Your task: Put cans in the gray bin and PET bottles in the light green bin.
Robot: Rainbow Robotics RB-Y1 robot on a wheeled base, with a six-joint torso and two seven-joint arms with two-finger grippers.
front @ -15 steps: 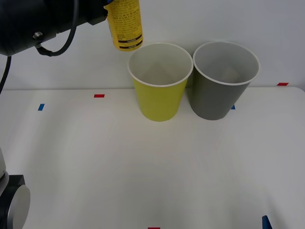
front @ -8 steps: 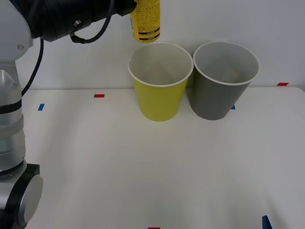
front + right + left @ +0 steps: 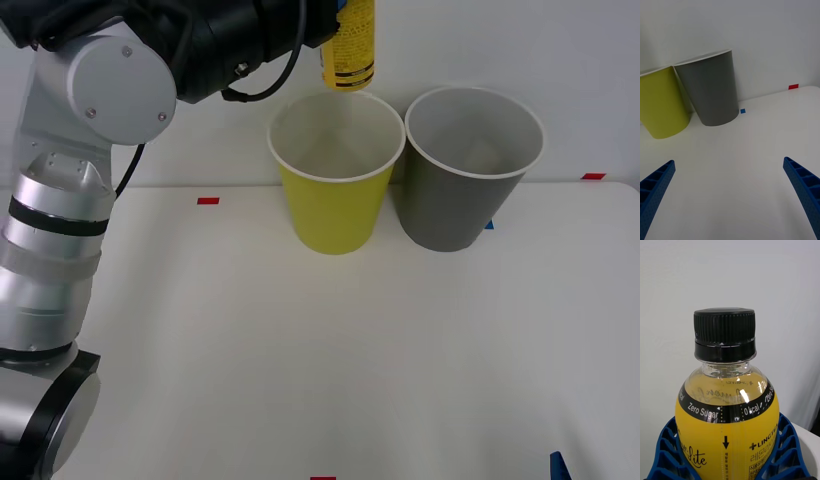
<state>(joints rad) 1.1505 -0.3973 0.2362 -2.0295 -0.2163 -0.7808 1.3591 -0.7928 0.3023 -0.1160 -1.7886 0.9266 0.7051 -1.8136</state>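
Bottle held above the left of two bins

The small yellow PET bottle with a black screw cap (image 3: 348,45) is held over the round yellow-green plastic bin (image 3: 335,200); the round dark gray plastic bin (image 3: 462,190) is set just beside it, to its right, on the white table (image 3: 300,350).

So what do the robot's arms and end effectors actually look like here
The left arm is built of rounded silver-gray segments with darker bands at the joints, turning black toward the wrist, with a thin black cable looping alongside. The left end effector has blue ribbed fingers with an open lattice pattern. The right end effector has two matching blue ribbed fingers that taper to points.
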